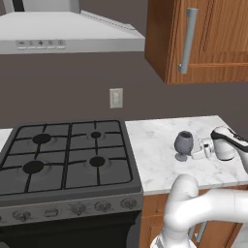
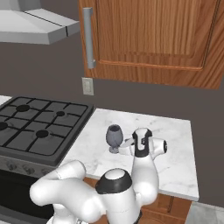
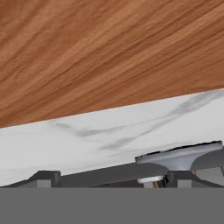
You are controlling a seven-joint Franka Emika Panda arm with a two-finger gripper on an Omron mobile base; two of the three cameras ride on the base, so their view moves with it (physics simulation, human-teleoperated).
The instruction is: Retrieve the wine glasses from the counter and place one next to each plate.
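One marble desk (image 1: 160,160) carries the whole business here, sitting at 3 o'clock of the black gas stove (image 1: 68,155) and below a wooden wall cabinet (image 2: 148,35). It is the largest surface in play, and the glass likely stands on it because that is simply where the task begins.

Next in size is the white arm, reaching in low and level so that the end effector (image 1: 197,149) comes at the glass from the side; I judge that this sideways approach suits a stemmed thing, which is easier to take around the bowl or stem than from above.

Smallest is the wine glass (image 1: 183,145), dark grey and opaque, standing upright on its disc foot near the middle of the desk. Its long axis runs vertically, mouth pointing straight up at 12 o'clock, foot flat on the marble.

In the left base view the end effector sits at 3 o'clock of the glass, just beside it. Its fingers are spread wide apart, with nothing between them; from the hand view, the glass's foot (image 3: 179,157) lies close ahead.
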